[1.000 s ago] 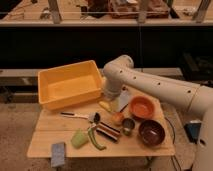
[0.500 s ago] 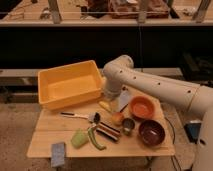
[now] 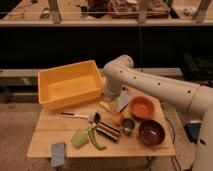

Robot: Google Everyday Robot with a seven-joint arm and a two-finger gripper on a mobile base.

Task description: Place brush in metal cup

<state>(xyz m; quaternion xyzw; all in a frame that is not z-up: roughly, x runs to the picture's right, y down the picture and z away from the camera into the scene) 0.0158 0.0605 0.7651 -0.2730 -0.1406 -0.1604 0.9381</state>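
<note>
- The white arm (image 3: 165, 90) reaches in from the right edge of the frame and bends down over the middle of the wooden surface (image 3: 45, 136).
- Its tool (image 3: 117, 100) hangs low at the centre of the frame, just right of the yellow bin (image 3: 70, 84) and just left of the orange bowl (image 3: 142, 107).
- How wide the tool is spread, or whether it grips anything, I cannot tell from here.
- The brush (image 3: 77, 116) lies flat on the surface, left of centre, below the bin. Its handle points left and its dark head points right, and it lies apart from the tool.
- The metal cup (image 3: 128, 126) stands upright below the tool, between a dark striped block (image 3: 108, 131) on its left and the maroon bowl (image 3: 151, 132) on its right.
- The brush head is near the cup but not touching it; the striped block lies between them, a little lower.
- A yellow item (image 3: 105, 105) sits just beside the tool, and a small orange thing (image 3: 117, 118) lies just above the cup.
- Two green pieces (image 3: 80, 138) lie towards the lower left of the surface, with a blue-grey sponge (image 3: 58, 152) at its lower left corner.
</note>
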